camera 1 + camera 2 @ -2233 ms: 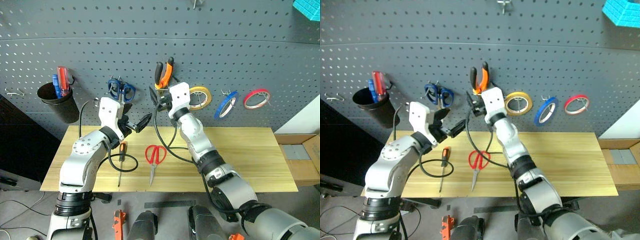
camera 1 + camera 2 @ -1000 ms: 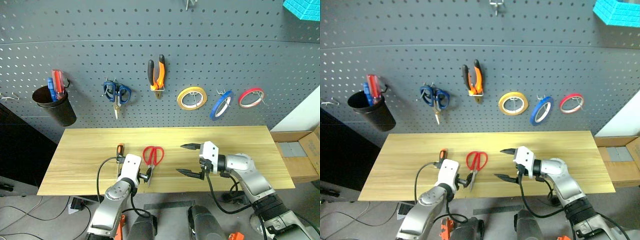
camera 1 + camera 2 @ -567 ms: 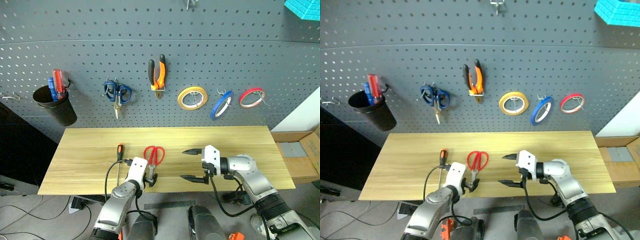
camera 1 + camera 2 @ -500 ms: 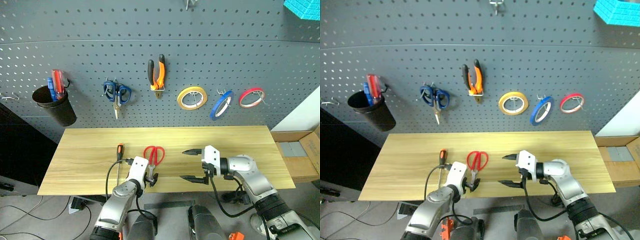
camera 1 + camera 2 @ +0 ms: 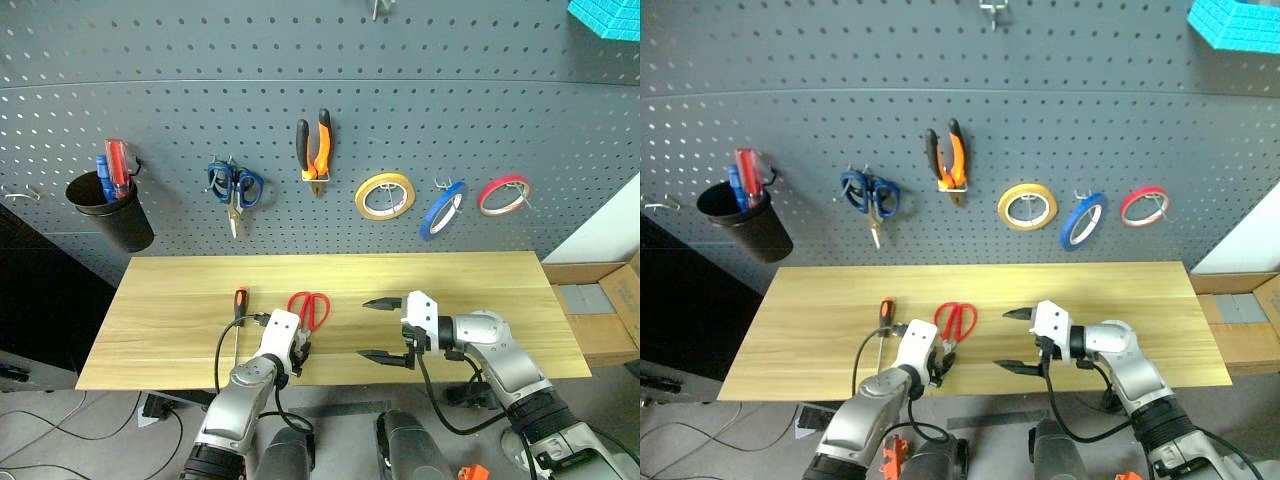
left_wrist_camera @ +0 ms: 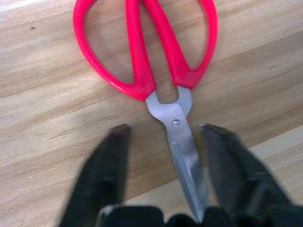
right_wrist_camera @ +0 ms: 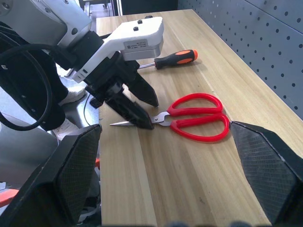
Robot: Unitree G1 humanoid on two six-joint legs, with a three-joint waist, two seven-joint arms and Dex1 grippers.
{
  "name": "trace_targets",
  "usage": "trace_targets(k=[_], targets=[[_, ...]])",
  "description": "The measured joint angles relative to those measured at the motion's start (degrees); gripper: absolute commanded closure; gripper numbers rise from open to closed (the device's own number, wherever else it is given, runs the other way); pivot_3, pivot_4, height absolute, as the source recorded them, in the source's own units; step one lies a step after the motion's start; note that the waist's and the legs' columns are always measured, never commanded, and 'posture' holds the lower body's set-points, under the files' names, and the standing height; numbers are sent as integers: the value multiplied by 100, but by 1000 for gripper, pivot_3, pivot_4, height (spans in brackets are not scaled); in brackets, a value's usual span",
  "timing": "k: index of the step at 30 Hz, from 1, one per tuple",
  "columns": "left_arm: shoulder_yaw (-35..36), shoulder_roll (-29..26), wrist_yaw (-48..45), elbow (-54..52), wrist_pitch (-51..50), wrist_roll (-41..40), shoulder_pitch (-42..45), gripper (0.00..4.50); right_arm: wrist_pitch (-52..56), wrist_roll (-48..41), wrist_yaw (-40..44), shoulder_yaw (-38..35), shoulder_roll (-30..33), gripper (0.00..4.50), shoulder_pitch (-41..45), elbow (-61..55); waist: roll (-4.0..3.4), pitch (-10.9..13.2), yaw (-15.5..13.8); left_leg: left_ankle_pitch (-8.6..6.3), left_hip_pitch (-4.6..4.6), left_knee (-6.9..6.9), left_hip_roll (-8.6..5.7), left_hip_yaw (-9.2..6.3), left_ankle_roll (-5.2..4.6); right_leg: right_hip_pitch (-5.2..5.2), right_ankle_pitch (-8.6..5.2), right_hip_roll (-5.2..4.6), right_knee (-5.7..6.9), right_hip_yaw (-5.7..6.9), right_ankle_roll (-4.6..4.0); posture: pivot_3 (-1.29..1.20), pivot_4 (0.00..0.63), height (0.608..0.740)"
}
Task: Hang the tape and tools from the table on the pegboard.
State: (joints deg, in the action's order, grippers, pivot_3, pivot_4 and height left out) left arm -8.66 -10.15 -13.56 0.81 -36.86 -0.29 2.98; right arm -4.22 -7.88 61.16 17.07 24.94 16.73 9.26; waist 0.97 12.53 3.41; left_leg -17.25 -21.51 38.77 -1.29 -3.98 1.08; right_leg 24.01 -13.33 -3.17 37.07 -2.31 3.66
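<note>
The red-handled scissors (image 6: 147, 56) lie flat on the table (image 5: 480, 290), blades toward the front edge. My left gripper (image 6: 164, 127) is down on the table and open. Its fingers (image 6: 113, 161) stand on either side of the blades just behind the pivot, with a gap on one side. The screwdriver (image 5: 238, 312) lies just left of the scissors. To their right, my right gripper (image 5: 364, 328) hovers wide open and holds nothing. On the pegboard (image 5: 450, 100) hang the orange-and-black pliers (image 5: 314, 148) and the blue tape (image 5: 443, 208).
Blue-handled scissors (image 5: 236, 185), a yellow tape roll (image 5: 385, 195) and a red tape roll (image 5: 502, 195) also hang on the board. A black cup (image 5: 108, 205) with a red and a blue item hangs at the left. A cardboard box (image 5: 600, 310) stands beyond the table's right end.
My left gripper has edged forward along the scissors' blades, and its fingers have drawn closer together around them. The right arm has moved down and to the side.
</note>
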Motion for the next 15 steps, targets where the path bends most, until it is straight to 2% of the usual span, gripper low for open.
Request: trace_targets(k=[3, 15], targets=[[30, 25, 30, 14, 4, 1, 20, 4218, -1, 0, 1, 0, -4, 0, 7, 18, 0, 0, -1, 0, 0, 0, 0, 0, 0, 0, 0, 0, -1, 0, 0, -106, 244, 740], [55, -63, -10, 115, 179, -2, 66, 4262, -68, 5, 9, -5, -59, 0, 139, 200, -2, -3, -7, 0, 2, 0, 0, -1, 1, 0, 0, 0, 0, 0, 0, -85, 200, 740]])
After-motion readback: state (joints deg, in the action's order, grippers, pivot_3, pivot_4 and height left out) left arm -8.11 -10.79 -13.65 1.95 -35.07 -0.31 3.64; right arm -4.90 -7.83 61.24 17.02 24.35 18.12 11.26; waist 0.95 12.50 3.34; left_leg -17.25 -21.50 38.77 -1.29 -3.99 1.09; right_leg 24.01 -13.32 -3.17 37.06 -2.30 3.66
